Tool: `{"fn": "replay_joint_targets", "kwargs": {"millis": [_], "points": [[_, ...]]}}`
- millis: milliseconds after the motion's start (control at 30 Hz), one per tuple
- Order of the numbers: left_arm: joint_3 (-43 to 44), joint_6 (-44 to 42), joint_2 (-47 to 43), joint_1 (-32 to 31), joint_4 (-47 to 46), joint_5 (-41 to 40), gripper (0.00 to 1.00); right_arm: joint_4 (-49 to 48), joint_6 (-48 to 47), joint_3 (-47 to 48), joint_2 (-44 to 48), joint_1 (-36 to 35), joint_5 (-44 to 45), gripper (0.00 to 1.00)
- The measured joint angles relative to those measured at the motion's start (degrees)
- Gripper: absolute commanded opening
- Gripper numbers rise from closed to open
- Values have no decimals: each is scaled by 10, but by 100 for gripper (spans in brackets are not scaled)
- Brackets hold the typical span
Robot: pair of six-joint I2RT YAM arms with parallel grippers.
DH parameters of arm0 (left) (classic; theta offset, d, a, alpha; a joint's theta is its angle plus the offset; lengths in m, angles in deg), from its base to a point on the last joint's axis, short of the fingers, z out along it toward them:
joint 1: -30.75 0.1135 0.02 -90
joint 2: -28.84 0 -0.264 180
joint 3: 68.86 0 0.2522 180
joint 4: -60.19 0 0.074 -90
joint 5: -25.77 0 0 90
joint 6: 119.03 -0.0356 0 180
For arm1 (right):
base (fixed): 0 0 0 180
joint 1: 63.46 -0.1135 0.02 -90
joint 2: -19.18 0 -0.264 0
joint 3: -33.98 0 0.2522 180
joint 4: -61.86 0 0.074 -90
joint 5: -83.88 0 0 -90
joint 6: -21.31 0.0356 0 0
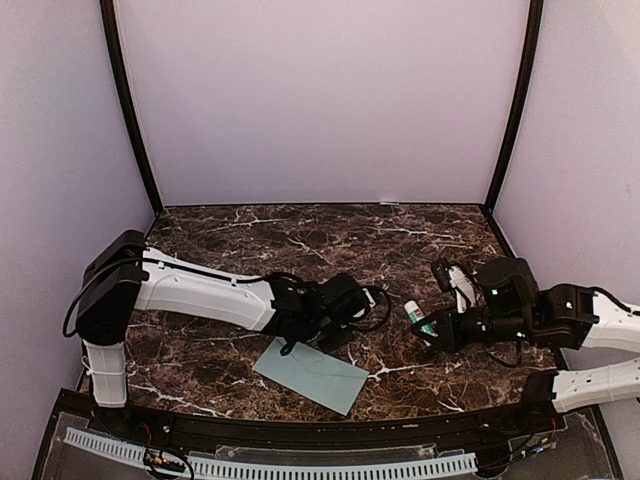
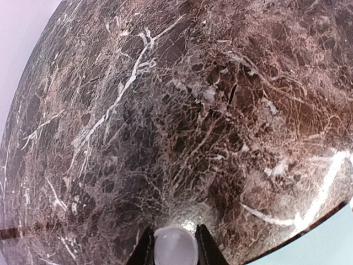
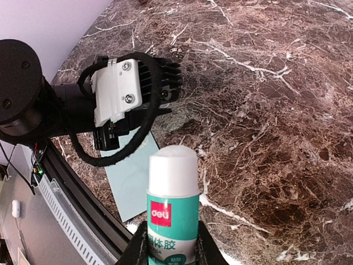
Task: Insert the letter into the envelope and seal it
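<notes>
Two hands to report on, so here we go. My left gripper point(image 2: 174, 244) sits low over the marble table point(image 1: 300, 230), its fingers point(image 2: 144, 249) drawn in close on a whitish rounded piece point(image 2: 175, 251), which is pinched right between the tips. What that piece is, I can't tell from here. From above, that arm reaches in from the left to about mid-table, wrist bent over the near half. Over on the right, my right gripper point(image 3: 172, 238) is clamped around the lower body of a glue stick point(image 3: 174, 210), which has a teal label with a red logo patch and is white at the top. It stands upright in my own wrist view. From above it points in towards the centre, held off to the right and apart from my other hand. And the envelope point(image 1: 312, 375): pale teal-green, lying flat on the marble close to the near edge, skewed so its long side runs from upper left down to lower right. Its upper left corner is tucked right by my left wrist, and one corner of it shows at the lower right of the left wrist view. From the right wrist I see it beyond the glue stick, just under the white housing point(image 3: 118, 91) and looped black cable point(image 3: 144, 130) on my left wrist. Whether its flap is open or shut, I can't make out.
</notes>
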Motion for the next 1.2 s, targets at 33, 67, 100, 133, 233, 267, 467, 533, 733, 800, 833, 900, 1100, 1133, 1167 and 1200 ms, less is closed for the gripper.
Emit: {"fn": "replay_joint_targets", "kwargs": {"millis": [33, 67, 100, 133, 233, 267, 467, 533, 733, 800, 833, 900, 1100, 1133, 1167, 1200], "points": [[19, -4, 3, 0, 34, -4, 16, 0, 2, -1, 6, 0, 1, 0], [42, -6, 9, 0, 70, -7, 16, 0, 2, -3, 12, 0, 2, 0], [59, -8, 15, 0, 99, -7, 16, -1, 4, -5, 17, 0, 2, 0], [73, -8, 21, 0, 122, -7, 17, -1, 4, -7, 21, 0, 2, 0], [113, -10, 47, -1, 199, -2, 22, -2, 6, -13, 27, 0, 1, 0], [121, -10, 55, -1, 218, 2, 22, -2, 6, -14, 27, 0, 0, 0], [160, -14, 103, 3, 305, 29, 27, -4, 8, -14, 31, 0, -9, 0], [173, -15, 112, 4, 319, 32, 32, -4, 8, -14, 35, 0, -11, 0], [196, -20, 120, 14, 342, 49, 46, -3, 9, -14, 40, 0, -13, 0], [199, -21, 120, 16, 346, 54, 48, -3, 9, -14, 40, 0, -13, 0], [201, -21, 121, 18, 348, 57, 48, -3, 10, -14, 40, 0, -13, 0], [207, -23, 122, 19, 353, 66, 48, -3, 10, -14, 40, 0, -13, 0], [228, -29, 130, 19, 360, 103, 50, -3, 10, -14, 40, 0, -13, 0], [229, -31, 130, 19, 360, 109, 51, -3, 10, -14, 40, 0, -13, 0], [229, -33, 129, 19, 357, 116, 51, -3, 11, -14, 40, 0, -13, 0], [226, -34, 128, 19, 351, 123, 52, -3, 11, -14, 41, 0, -13, 0]]}}
